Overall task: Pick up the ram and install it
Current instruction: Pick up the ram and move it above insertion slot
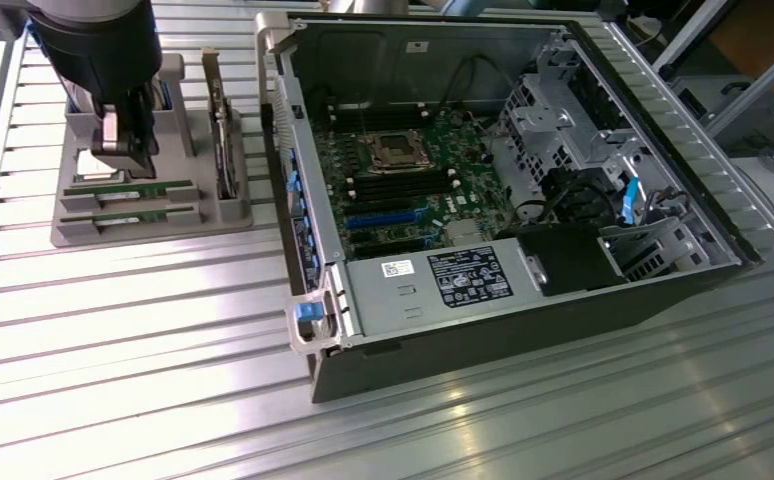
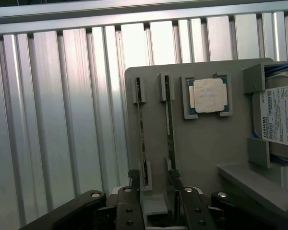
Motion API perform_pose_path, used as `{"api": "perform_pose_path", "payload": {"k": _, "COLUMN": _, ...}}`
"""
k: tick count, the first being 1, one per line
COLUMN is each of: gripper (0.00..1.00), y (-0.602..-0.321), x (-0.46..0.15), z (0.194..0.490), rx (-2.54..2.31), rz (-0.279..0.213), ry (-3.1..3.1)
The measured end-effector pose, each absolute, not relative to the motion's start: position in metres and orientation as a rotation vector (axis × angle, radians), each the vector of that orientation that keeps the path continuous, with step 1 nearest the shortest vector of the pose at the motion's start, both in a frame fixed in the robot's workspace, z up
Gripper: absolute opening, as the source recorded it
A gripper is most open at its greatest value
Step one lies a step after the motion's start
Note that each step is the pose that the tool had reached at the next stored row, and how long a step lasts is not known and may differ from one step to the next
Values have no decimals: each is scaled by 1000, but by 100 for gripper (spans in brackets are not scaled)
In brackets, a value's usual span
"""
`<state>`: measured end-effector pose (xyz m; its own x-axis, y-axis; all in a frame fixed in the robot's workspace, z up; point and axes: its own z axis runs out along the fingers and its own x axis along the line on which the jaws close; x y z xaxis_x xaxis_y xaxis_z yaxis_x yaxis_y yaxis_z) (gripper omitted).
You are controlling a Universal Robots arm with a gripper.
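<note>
Wrist view: the fingers (image 2: 134, 182) stand only partly open and hold nothing. They hang over the near end of the grey holder (image 2: 206, 143), where two ram sticks sit on edge in parallel slots. The ram beside the processor chip (image 2: 170, 115) and the outer ram (image 2: 142, 124) both seem to fall within the span of the fingers, each stick close to the inside of one fingertip. That is the main hazard as I judge it: closing from this line-up could pinch both sticks together, or push one sideways in its slot while catching the other. The slot posts at that end of the holder lie close to the fingertips, so a descent slightly off line could land on plastic and shove the whole holder across the ribbed tabletop (image 2: 62, 120). A thin board gripped near one end may also tilt as it leaves the slot. In the exterior view the open computer case (image 1: 401, 375) lies well apart, to that view's right.
</note>
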<state>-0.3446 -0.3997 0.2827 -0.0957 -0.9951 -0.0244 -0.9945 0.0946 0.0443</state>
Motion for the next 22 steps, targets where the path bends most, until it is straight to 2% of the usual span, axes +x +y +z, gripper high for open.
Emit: {"api": "perform_pose_path", "payload": {"k": 22, "gripper": 36, "y": -400, "x": -345, "z": 275, "rx": 2105, "rz": -77, "ry": -2315}}
